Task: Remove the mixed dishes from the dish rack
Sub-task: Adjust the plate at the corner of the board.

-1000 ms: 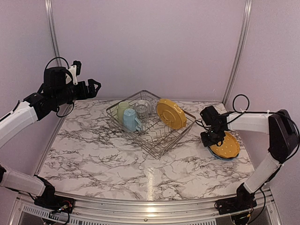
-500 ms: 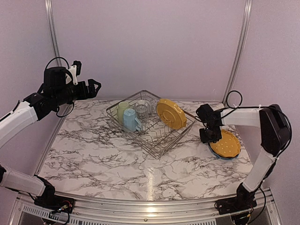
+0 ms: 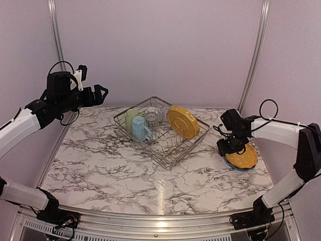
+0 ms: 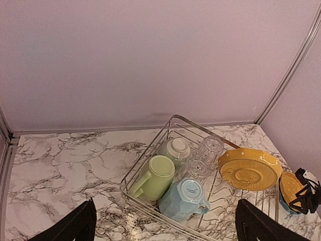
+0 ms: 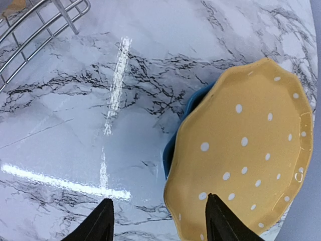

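Note:
The dish rack (image 3: 170, 150) stands mid-table. In it are a pale green cup (image 4: 156, 176), a light blue mug (image 4: 184, 199), a pale green bowl (image 4: 175, 148), a clear glass (image 4: 209, 148) and an upright yellow plate (image 3: 183, 121). At the right a second yellow plate (image 5: 246, 150), white-dotted, lies flat on the blue plate (image 5: 176, 138). My right gripper (image 5: 159, 221) is open just above that stack's left edge, one finger over the yellow plate and one over the table, holding nothing. The left gripper (image 3: 100, 93) hangs open, high over the table's left rear.
A marble table (image 3: 110, 165) with metal rails along its edges and pink walls close behind. The plate stack sits near the table's right edge. A corner of the rack (image 5: 45, 20) shows in the right wrist view.
My right gripper has opened and let go of the yellow plate, which now rests on the blue plate. Its wrist has shifted slightly right. The left arm has not moved.

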Tool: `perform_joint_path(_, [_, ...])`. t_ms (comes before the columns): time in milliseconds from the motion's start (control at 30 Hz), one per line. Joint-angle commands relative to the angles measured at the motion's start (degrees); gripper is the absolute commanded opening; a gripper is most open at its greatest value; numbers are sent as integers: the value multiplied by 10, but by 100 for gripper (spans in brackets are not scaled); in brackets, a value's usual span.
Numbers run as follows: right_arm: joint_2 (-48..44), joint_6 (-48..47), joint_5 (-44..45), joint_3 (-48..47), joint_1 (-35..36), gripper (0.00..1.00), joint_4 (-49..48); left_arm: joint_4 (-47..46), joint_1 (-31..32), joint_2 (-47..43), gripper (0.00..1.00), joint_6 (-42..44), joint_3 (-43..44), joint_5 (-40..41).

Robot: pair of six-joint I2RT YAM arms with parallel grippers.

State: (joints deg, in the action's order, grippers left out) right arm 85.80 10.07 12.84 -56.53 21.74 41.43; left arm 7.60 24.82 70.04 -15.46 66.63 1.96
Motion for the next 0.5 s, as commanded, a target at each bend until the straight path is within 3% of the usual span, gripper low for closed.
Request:
perform_joint_path(0, [5,-88,-98,-19,-19,58,11,1,-1,2,99,-2,3,-8])
perform_joint_path(333, [68,-100,-13,-52,-24,54,63,4,-1,1,99,-2,5,-11])
perform_joint_path(467, [91,-98,-7,-58,-26,42,72,4,-1,-3,99,1,5,-6])
